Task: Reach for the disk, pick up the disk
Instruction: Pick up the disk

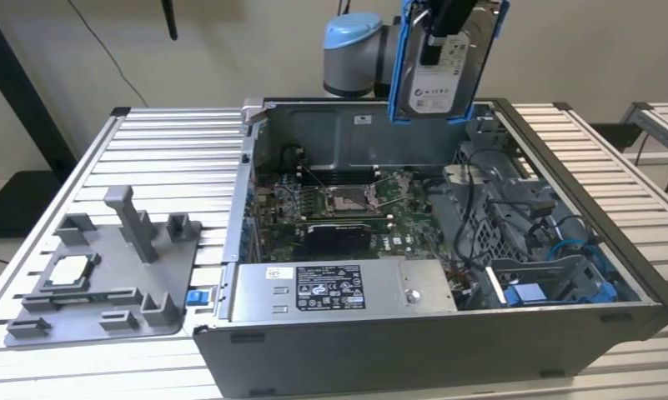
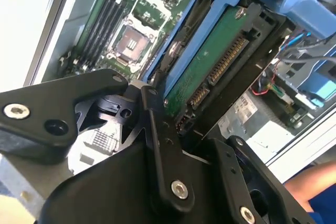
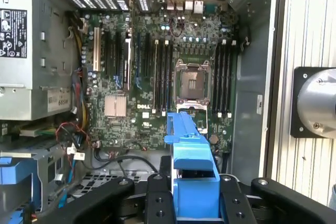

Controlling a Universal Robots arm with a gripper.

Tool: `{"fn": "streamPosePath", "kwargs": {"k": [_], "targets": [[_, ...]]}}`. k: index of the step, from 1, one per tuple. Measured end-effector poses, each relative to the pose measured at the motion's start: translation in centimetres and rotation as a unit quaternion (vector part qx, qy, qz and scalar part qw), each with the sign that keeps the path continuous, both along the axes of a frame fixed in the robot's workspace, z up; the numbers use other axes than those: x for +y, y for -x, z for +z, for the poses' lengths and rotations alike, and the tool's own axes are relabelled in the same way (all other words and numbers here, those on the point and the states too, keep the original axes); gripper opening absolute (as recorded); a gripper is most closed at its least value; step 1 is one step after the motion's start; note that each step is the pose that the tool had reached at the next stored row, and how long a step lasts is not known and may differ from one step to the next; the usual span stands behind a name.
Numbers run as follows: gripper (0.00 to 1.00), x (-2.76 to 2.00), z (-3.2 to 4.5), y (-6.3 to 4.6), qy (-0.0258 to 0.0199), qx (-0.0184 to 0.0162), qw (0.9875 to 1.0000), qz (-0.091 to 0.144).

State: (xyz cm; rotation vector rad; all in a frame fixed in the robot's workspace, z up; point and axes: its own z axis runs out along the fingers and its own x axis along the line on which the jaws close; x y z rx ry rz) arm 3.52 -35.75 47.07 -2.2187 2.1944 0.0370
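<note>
The disk (image 1: 443,71), a silver-grey drive with a white label in blue plastic rails, hangs upright in the air above the back wall of the open computer case (image 1: 423,367). My gripper (image 1: 442,37) is shut on it from above. In the second wrist view the disk (image 2: 210,61) shows its green circuit side and connector, clamped between the black fingers (image 2: 157,114) of the gripper (image 2: 194,116). In the first wrist view a blue rail of the disk (image 3: 190,156) stands between the gripper (image 3: 193,195) fingers, high over the motherboard (image 3: 157,77).
The case lies open on a slatted metal table (image 1: 167,142), with a power supply (image 1: 334,287) at the front and a drive cage with blue parts (image 1: 534,287) on the exterior view's right. A grey fixture tray (image 1: 100,275) lies left of it. A person's arm (image 2: 310,182) is nearby.
</note>
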Motion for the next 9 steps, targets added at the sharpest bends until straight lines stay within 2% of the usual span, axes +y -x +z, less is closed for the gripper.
{"fn": "streamPosePath", "kwargs": {"k": [9], "targets": [[0.00, 0.00, 0.01, -2.6, 0.0001, 0.0000, 1.0000, 0.000]]}}
